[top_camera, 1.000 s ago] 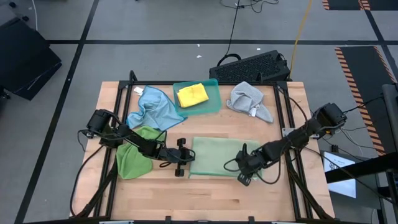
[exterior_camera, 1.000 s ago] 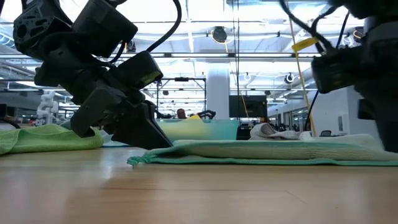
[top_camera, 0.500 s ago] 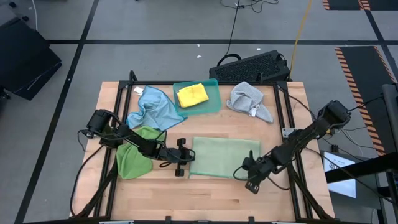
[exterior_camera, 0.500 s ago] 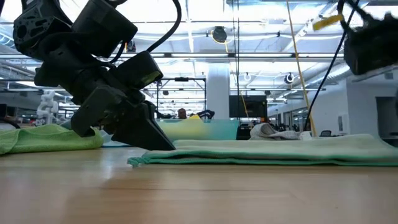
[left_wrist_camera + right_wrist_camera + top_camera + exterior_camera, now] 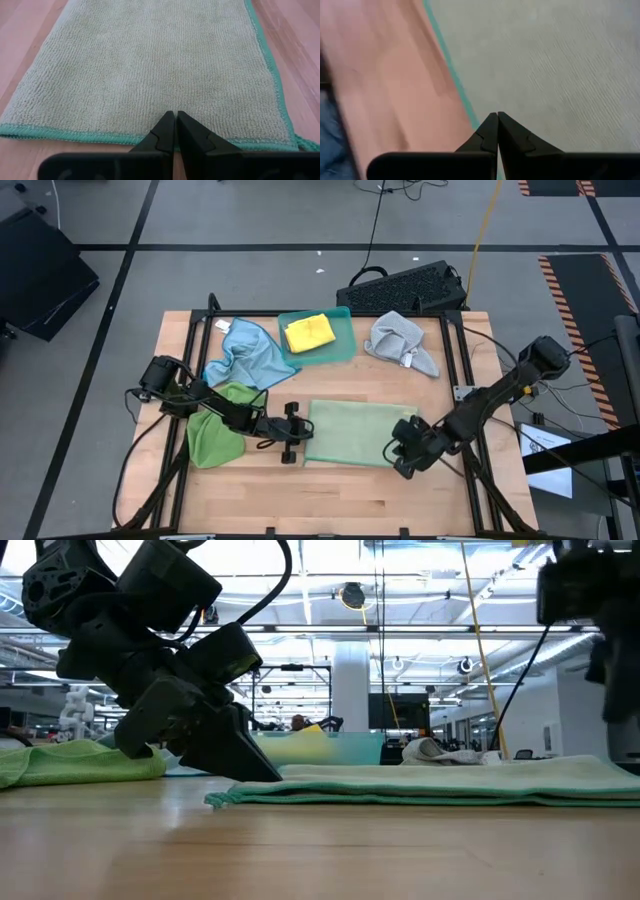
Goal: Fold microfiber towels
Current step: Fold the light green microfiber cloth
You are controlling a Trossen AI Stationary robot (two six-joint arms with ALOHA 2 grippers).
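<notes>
A pale green microfiber towel [image 5: 360, 432] lies folded flat at the table's centre, its teal-hemmed edge showing in the left wrist view [image 5: 75, 134]. My left gripper [image 5: 300, 435] is shut, with its tips on the towel's left end. My right gripper [image 5: 404, 460] is shut and hangs above the towel's near right corner, clear of it; its wrist view shows the hem [image 5: 455, 75] below. A crumpled green towel [image 5: 215, 430], a light blue one [image 5: 245, 352] and a grey one [image 5: 400, 340] lie around it. A yellow one [image 5: 308, 332] lies in the tray. My left gripper rests its shut fingertips [image 5: 175, 120] on the green towel's top, just inside the left hem [image 5: 120, 138]. The fingers slant down from the table's left side [image 5: 262, 768]. The towel lies flat on the table beneath them.
A teal tray [image 5: 340, 345] stands at the far middle, and a black object [image 5: 405, 288] lies beyond the far edge. Black frame rails [image 5: 455, 370] run along the table's sides. Bare wood [image 5: 330, 500] lies along the near edge.
My right gripper has risen off the towel's right end and turned as it went, staying shut. The folded towel has stayed flat.
</notes>
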